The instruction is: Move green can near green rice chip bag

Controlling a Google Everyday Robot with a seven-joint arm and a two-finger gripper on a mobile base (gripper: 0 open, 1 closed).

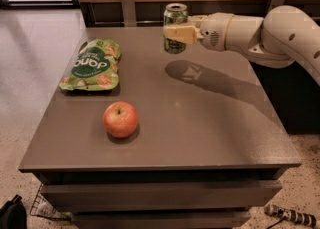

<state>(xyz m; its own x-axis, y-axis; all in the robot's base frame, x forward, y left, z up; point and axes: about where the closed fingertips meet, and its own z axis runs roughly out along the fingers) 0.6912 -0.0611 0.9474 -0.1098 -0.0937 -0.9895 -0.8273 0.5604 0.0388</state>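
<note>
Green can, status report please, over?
Gripper shut on green can, held above table. Green rice chip bag lies flat, apart. Apple not between them.

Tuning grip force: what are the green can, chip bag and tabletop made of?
Small dark green drink can: looks like thin metal, silver rim, glossy printed wall; held over the far side of the grey-brown tabletop by the gripper, jaws shut. Flat light green snack pouch: probably plastic film, crinkled, slight sheen. Tabletop: smooth, semi-matt, dull sheen; laminate or painted, cannot tell.
</note>
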